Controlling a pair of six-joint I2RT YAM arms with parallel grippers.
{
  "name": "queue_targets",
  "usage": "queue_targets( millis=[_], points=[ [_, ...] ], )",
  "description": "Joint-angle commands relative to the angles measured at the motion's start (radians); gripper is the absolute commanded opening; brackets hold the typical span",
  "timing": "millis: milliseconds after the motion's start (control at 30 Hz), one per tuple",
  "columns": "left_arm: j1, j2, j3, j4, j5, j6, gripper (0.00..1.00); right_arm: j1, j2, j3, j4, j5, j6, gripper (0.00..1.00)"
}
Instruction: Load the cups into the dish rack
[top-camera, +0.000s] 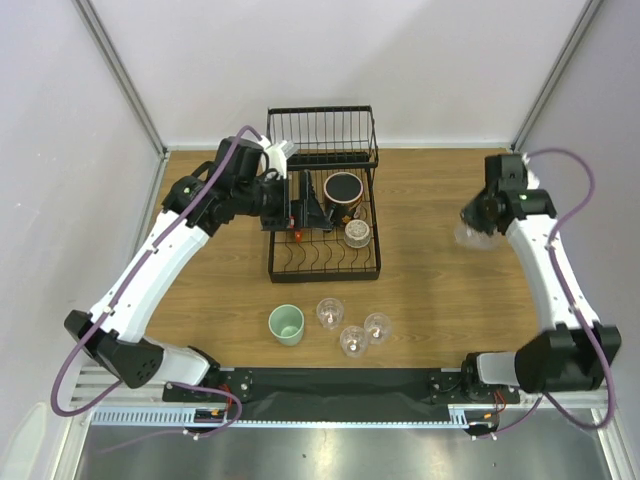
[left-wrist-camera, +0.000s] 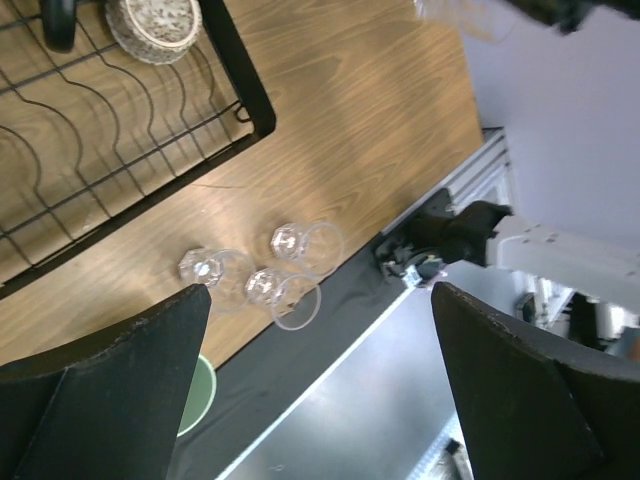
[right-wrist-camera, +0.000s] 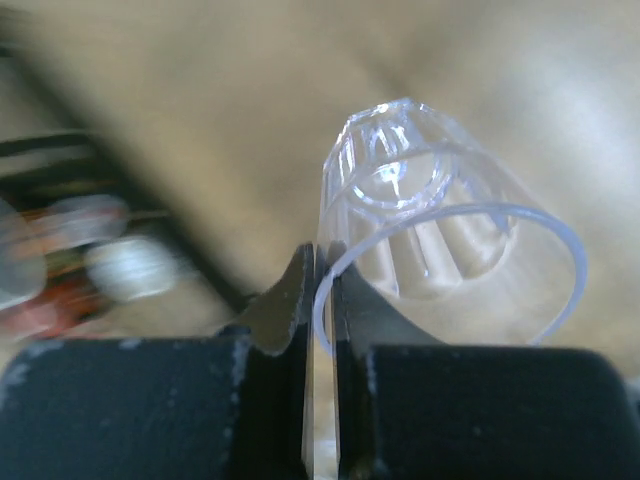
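Wooden tabletop (top-camera: 440, 300); plain white walls (top-camera: 330, 50) on three sides; aluminium corner posts (top-camera: 122, 80); even light

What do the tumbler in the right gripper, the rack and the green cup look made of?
Tumbler: see-through, glossy, faceted base; glass or clear plastic, can't tell. Rack: thin black wire, probably coated metal. Green cup: opaque mint, smooth, soft sheen; ceramic or plastic, unclear.

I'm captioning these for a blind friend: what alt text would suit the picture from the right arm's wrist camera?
The right gripper pinches the rim of a clear glass cup between its two black fingers, with the cup's open mouth turned toward the camera. Behind it, the wooden table is blurred.
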Motion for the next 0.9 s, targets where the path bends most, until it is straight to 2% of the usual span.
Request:
queue_targets(
  millis=[0, 33, 67, 167, 200, 267, 333, 367, 433, 467, 533, 600, 733, 800, 867],
  points=[
    [0.030, 0.008, 0.043, 0.060, 0.084, -0.070, 0.99, 0.038, -0.090, 0.163, 0.022, -0.101, 0.032, 0.00],
    [0.037, 0.011, 0.044, 0.063, 0.088, -0.079, 1.00, 0.039, -0.099, 0.177, 0.056, -0.162, 0.018, 0.00],
    [0.042, 0.011, 0.044, 0.065, 0.083, -0.102, 1.00, 0.039, -0.117, 0.174, 0.102, -0.315, 0.021, 0.00],
    [0.059, 0.001, 0.028, 0.121, 0.089, -0.165, 1.00, 0.053, -0.142, 0.136, 0.402, -0.593, 0.097, 0.00],
    [0.062, -0.024, 0.017, 0.150, 0.091, -0.185, 1.00, 0.070, -0.146, 0.130, 0.458, -0.640, 0.117, 0.00],
    [0.068, -0.054, -0.033, 0.227, 0.103, -0.252, 1.00, 0.136, -0.162, 0.137, 0.538, -0.695, 0.134, 0.00],
    [0.070, -0.106, -0.086, 0.394, 0.101, -0.315, 1.00, 0.180, -0.171, 0.156, 0.648, -0.729, 0.116, 0.00],
    [0.071, -0.122, -0.154, 0.469, 0.115, -0.399, 1.00, 0.225, -0.176, 0.165, 0.676, -0.759, 0.111, 0.00],
    [0.070, -0.178, -0.236, 0.711, 0.129, -0.494, 1.00, 0.256, -0.173, 0.173, 0.760, -0.798, 0.136, 0.00],
    [0.068, -0.203, -0.324, 0.788, 0.097, -0.584, 1.00, 0.275, -0.170, 0.170, 0.794, -0.836, 0.156, 0.00],
    [0.055, -0.275, -0.420, 0.982, 0.011, -0.645, 1.00, 0.289, -0.160, 0.168, 0.880, -0.861, 0.205, 0.00],
    [0.042, -0.389, -0.540, 1.065, -0.160, -0.691, 1.00, 0.299, -0.150, 0.166, 0.953, -0.887, 0.272, 0.00],
    [0.022, -0.489, -0.653, 1.123, -0.277, -0.717, 1.00, 0.314, -0.113, 0.156, 1.104, -0.962, 0.415, 0.00],
    [-0.002, -0.510, -0.676, 1.154, -0.313, -0.682, 1.00, 0.326, -0.099, 0.148, 1.142, -0.973, 0.441, 0.00],
    [-0.080, -0.516, -0.672, 1.195, -0.407, -0.595, 1.00, 0.343, -0.088, 0.125, 1.215, -0.985, 0.499, 0.00]
  ],
)
